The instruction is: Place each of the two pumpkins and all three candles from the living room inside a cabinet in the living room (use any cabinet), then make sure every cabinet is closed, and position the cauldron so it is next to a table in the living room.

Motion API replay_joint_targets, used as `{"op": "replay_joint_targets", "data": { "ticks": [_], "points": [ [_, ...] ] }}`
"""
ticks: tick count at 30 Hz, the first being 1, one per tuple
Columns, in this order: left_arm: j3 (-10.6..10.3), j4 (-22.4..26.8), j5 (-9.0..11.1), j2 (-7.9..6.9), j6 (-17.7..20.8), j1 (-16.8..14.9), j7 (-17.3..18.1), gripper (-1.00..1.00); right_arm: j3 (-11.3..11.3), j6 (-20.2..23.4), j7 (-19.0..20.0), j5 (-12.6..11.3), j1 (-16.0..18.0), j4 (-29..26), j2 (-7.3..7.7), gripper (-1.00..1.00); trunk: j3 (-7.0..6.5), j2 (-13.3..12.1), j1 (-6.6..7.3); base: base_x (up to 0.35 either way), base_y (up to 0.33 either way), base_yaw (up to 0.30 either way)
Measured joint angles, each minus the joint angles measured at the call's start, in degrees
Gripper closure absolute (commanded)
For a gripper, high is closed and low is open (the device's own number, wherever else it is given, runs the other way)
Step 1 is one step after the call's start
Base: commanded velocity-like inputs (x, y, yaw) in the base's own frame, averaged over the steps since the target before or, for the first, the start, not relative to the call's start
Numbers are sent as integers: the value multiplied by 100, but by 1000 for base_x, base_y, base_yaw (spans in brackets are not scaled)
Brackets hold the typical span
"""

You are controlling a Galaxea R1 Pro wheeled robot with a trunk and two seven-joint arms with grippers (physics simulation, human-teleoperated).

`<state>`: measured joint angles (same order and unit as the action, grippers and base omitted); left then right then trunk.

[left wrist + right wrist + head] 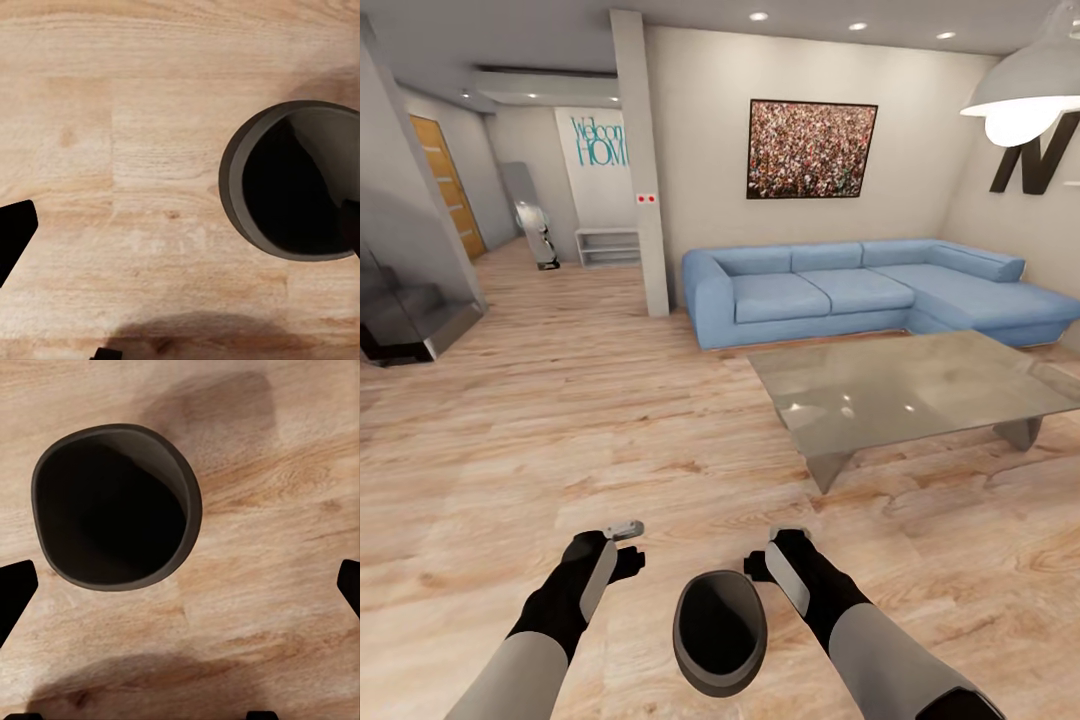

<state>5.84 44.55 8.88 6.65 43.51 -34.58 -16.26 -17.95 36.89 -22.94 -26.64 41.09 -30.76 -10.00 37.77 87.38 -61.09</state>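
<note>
The cauldron, a small dark pot with a wide mouth and black hollow, stands on the wooden floor just in front of me. It lies between my left gripper and right gripper, which hang above the floor, apart from it. Both stand open. Looking down, the left gripper has the cauldron off to one side under one fingertip. The right gripper has the cauldron off-centre between its spread fingers. The glossy grey table stands ahead to the right. Pumpkins, candles and cabinet are out of view.
A blue sectional sofa lines the far wall behind the table. A white pillar stands mid-room, a dark staircase is at the left, and a lamp hangs at the upper right. Bare wooden floor stretches ahead and left.
</note>
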Motion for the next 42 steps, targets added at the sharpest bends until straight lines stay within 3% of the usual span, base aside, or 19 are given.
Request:
{"op": "replay_joint_targets", "data": {
  "ticks": [3, 6, 10, 20, 32, 37, 42],
  "points": [
    [-6, -5, 0, 12, -11, 2, 0, -100, -7, -5, 6, 0, -3, 0, 0, -100, 54, 120, -66, 1, 0, 0],
    [-18, -182, -6, 19, -290, 4, 0, -100, -27, -32, 8, 0, -10, 0, 0, -100, 108, 241, -132, 0, 0, 0],
    [-52, -478, -23, 35, -464, 3, 0, -100, -39, -375, 16, 18, -16, 16, 0, -100, 180, 401, -220, 0, 0, 0],
    [-65, -543, -25, 50, -499, -2, 0, -100, -339, -490, 18, 45, -14, 27, 0, -100, 359, 802, -439, 0, 0, 0],
    [-66, -629, -17, 132, -510, 3, 9, -100, -367, -495, 18, 32, -13, 18, 0, -100, 575, 1283, -703, 0, 0, 0],
    [-114, -936, -16, 233, -978, 0, 16, -100, -367, -512, 18, 13, -13, 18, 0, -100, 664, 1484, -813, 0, 0, 0],
    [-277, -1041, -17, 255, -1105, -2, 18, -100, -367, -524, 18, 4, -13, 32, 0, -100, 754, 1684, -922, 0, 0, 0]
  ]
}}
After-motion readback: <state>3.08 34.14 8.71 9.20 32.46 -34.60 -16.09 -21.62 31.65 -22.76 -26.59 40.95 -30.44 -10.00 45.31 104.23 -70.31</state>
